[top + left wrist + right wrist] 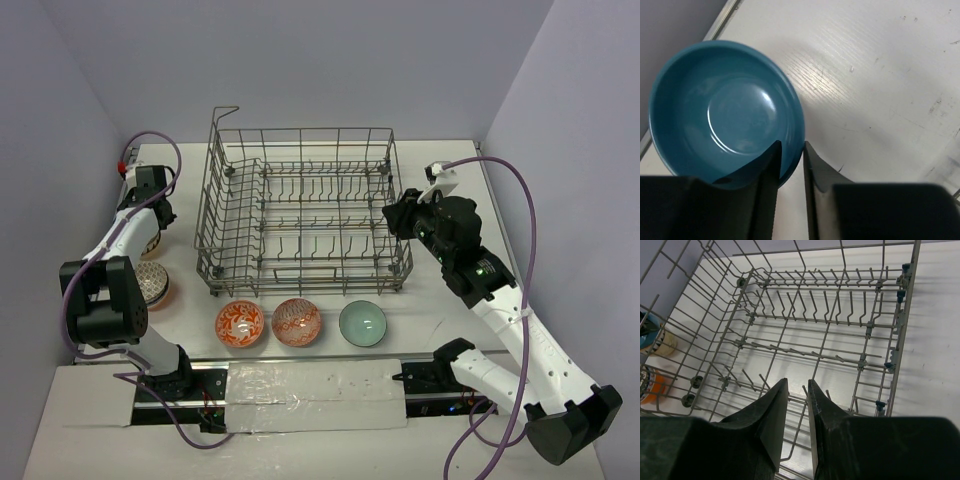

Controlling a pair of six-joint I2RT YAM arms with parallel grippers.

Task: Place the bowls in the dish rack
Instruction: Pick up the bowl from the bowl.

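The left gripper [791, 145] is down on the teal-blue round ceramic bowl [725, 115] at the far left of the white table [440, 300]. One finger sits inside the bowl and the other outside, with the rim in the narrow slot between them. I cannot tell whether the pads are actually pinching that rim, and the bowl looks to be resting where it sits, not lifted.

On the other side, the right gripper [798, 382] hovers above the near right part of the large grey wire dish rack [300, 275]. Its fingers stand a narrow gap apart with nothing between them.

The rack sits mid-table and both views show only bare tines with no bowl in it, so I judge the loading has barely begun. On the table just near the rack stand three bowls in a row: an orange-red patterned bowl [240, 323], an orange-and-white patterned bowl [297, 322] and a pale green bowl [362, 323]. A dark-patterned bowl [152, 282] sits at the left, partly hidden by the left arm, and more may lie under it.

Every bowl in sight is left to load, and the teal one looks like the first candidate.
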